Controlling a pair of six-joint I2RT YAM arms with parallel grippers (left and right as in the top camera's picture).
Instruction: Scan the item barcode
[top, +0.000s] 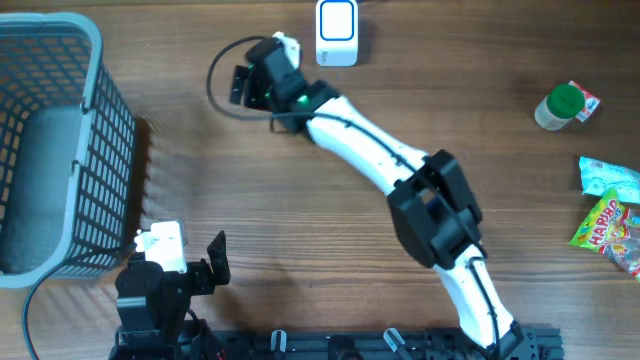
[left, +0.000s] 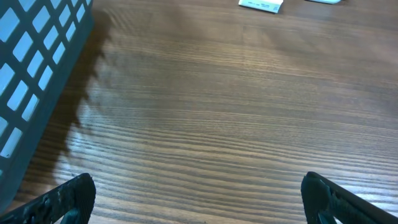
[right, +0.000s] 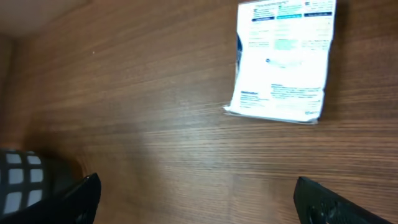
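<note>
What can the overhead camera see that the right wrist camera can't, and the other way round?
Only overhead: the right arm, the left gripper, a green-capped bottle, a Haribo bag and a white-and-blue box. Only the right wrist: a white packet lying flat, print facing up; I cannot pick it out for sure overhead. Both: the wooden table, the open right gripper and part of what looks like the grey basket.

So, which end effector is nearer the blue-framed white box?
Right. The right end effector is close beside the white box; the left end effector is far away, beside the grey basket.
</note>
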